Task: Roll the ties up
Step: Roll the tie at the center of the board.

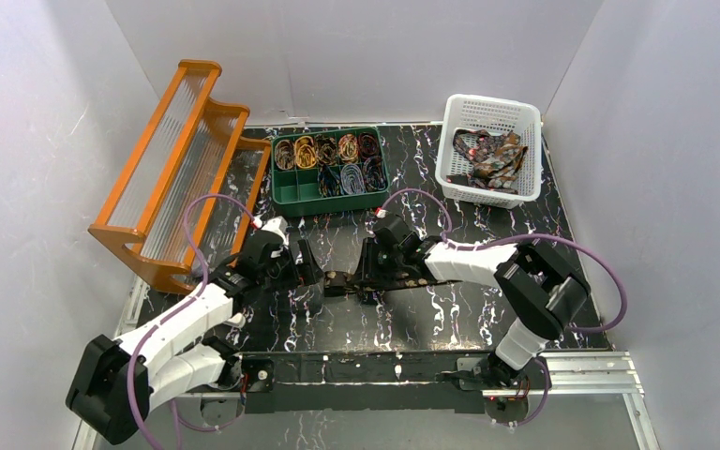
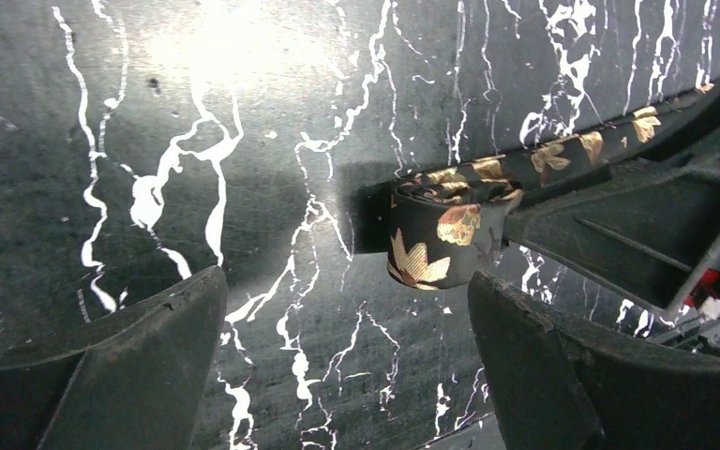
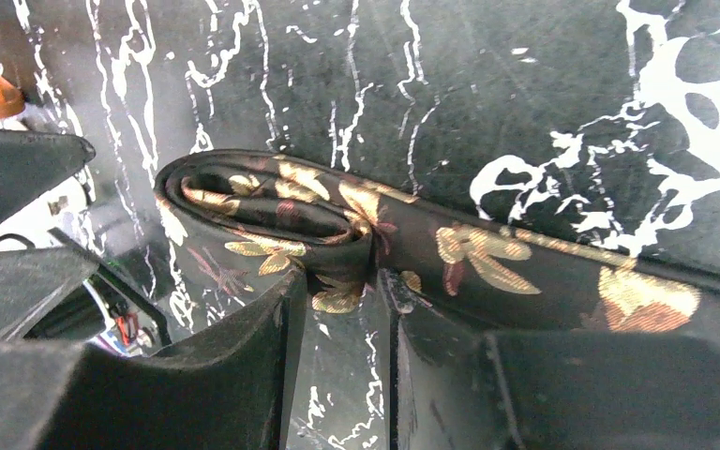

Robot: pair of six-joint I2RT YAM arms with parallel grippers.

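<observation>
Black marble-look tabletop [image 1: 450,309] with white veining, white walls on three sides.

- I see the tie [image 1: 342,279] at mid-table between the two arms. It is dark fabric with gold and reddish leaf print. One end is wound into a small coil standing on edge [image 2: 436,239]. The rest runs off as a flat strip toward the right arm.
- Right gripper [image 1: 361,272]: jaws narrow, at the edge of the coil. In the right wrist view the fold of the tie [image 3: 337,216] sits right at the fingertips [image 3: 281,319].
- Left gripper [image 1: 311,267]: jaws wide, just beside the coil. In its own wrist view the gripper [image 2: 347,300] has both fingers apart from the fabric.
- Green divided tray [image 1: 319,202] sits at the back centre, with rolled ties [image 1: 323,150] in its compartments.
- White plastic basket [image 1: 455,169] sits back right, with loose ties [image 1: 492,155] heaped inside.
- Orange tiered rack [image 1: 178,159] is back left, leaning toward the left wall.
- Purple cables [image 1: 216,202] loop over both arms.
</observation>
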